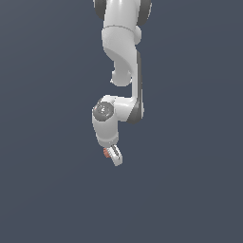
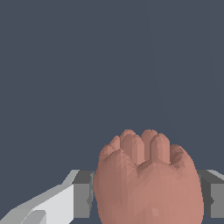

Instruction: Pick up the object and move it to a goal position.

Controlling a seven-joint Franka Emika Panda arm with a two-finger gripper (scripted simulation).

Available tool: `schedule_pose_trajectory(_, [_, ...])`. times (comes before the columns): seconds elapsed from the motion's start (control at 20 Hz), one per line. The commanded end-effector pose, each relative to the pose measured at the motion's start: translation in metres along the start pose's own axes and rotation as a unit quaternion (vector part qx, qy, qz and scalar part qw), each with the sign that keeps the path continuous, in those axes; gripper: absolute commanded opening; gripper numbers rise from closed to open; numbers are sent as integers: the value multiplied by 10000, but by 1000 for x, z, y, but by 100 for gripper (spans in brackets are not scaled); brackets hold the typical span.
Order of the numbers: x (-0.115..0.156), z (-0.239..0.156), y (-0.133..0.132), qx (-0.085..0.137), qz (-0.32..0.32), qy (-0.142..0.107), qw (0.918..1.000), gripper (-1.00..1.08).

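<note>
So the white Franka arm's two-fingered tool (image 1: 113,155) is clamped on the small reddish-brown fist-like object (image 1: 106,152), and you can see it best in the wrist view: the object (image 2: 148,179) fills the space between the two grey finger pads (image 2: 83,194), one pressed against each side. In the exterior view it's just a tiny orange-red speck peeking out beside the white fingers, way smaller than the tool itself. The arm hangs down from the top of that view with the tool pointing downward and a bit toward the exterior view's right.

Everything around it is flat dark slate-blue, no shadow, no edge, so I honestly can't tell whether the object sits on a worktop or is already lifted. No goal marker shows up in either view, so I can't say where it's headed.

Handling-wise, my guess: it's light, given how small it is next to the tool. The sides are fairly smooth where the pads press, and it's roughly round, so if the pads aren't across the widest part it could squirt out or roll in the grip. Looks rigid rather than squishy, no visible denting at the pads. I'd keep the squeeze centred across the middle and move smoothly, no jerky swings.
</note>
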State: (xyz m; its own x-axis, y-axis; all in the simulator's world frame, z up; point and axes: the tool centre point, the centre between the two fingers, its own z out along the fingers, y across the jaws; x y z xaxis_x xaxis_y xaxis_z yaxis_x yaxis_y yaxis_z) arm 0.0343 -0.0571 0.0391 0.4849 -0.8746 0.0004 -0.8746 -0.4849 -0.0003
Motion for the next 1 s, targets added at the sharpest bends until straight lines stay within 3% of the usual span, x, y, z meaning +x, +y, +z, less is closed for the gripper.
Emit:
schedule_pose_trajectory(0.0, [-12,0,-5,2,-9,-2,10000,-100])
schedule_pose_trajectory(0.3, [-59,0,-23,2,-9,-2,10000,-100])
schedule_pose_trajectory(0.95, [-210,-1,-84,2,-9,-2,10000,-100])
